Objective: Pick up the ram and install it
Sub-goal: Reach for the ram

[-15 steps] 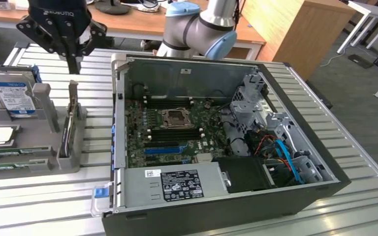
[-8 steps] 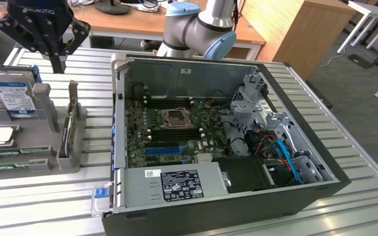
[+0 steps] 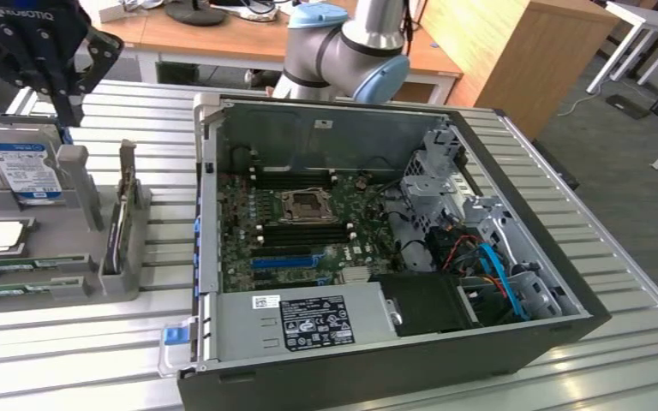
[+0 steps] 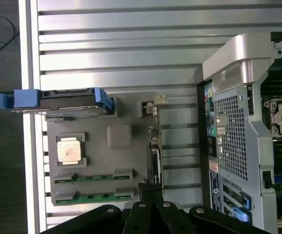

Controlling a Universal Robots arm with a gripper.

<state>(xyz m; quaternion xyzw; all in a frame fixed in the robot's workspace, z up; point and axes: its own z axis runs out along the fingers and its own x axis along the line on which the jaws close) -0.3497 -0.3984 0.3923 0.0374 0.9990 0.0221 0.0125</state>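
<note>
The ram (image 4: 94,196) stands on edge in the outermost slot of the gray holder (image 4: 107,163), at the end of the holder farthest from the hard drive (image 4: 68,100). A second stick (image 4: 90,178) sits just beside it, between it and the processor chip (image 4: 70,148). The ram's long axis runs across the holder, parallel to the hard drive's broad face. The gripper (image 3: 69,107) hangs above the holder's hard-drive end, fingers pressed together and pinching nothing, so the ram looks to lie below it and toward the holder's opposite end, well apart. An expansion card (image 3: 123,205) stands upright along the holder's side nearest the open computer case (image 3: 500,154), close to one end of the ram. The slot hides most of the ram, leaving a thin green edge, and its chips and label cannot be made out. The memory slots on the motherboard (image 3: 306,240) are dark and hard to tell apart.
</note>
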